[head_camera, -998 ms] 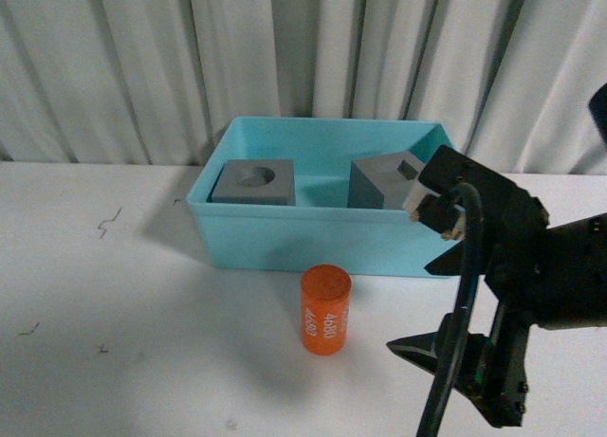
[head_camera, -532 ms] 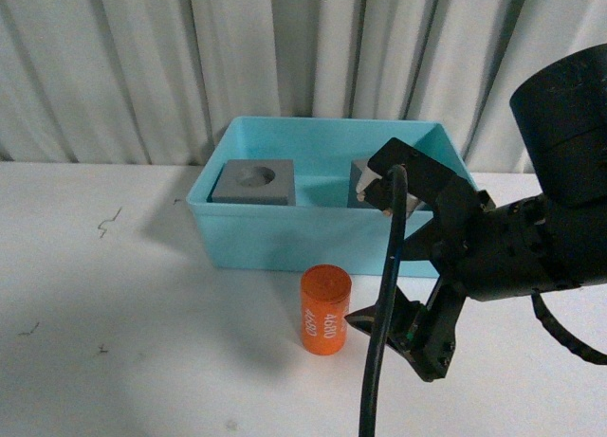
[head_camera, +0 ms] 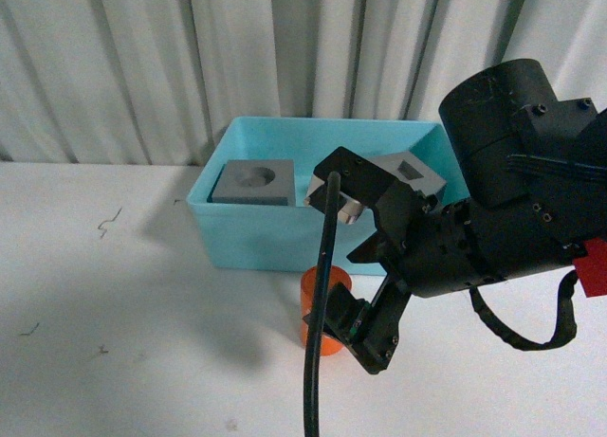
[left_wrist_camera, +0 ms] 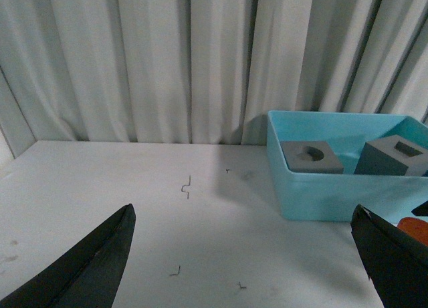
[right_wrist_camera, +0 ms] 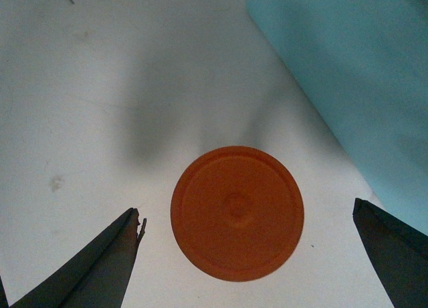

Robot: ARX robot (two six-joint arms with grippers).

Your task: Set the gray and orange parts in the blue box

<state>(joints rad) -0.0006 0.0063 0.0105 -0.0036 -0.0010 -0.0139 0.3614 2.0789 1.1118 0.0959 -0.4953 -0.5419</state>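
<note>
Right tool (right_wrist_camera: 246, 211), spread wide, hovers over the upright orange plastic cylinder (right_wrist_camera: 237, 213) on the white tabletop (head_camera: 142, 342), just in front of the light-blue plastic bin (head_camera: 256, 238). Next it probably needs to lower and pinch.

Front view: the right gripper (head_camera: 321, 257) and its cable (head_camera: 315, 380) covered most of the orange cylinder (head_camera: 310, 304) at lower centre; we could read no digits on it. The arm hid the right front wall of the blue box (head_camera: 256, 238) and the base of the gray cube with the square recess (head_camera: 410, 169). Left wrist view: the right edge cut the cylinder to a sliver, and the bottom edge cut the fingers (left_wrist_camera: 93, 268) of the left gripper (left_wrist_camera: 244, 258). Right wrist view: the box ran off the upper right corner.
</note>
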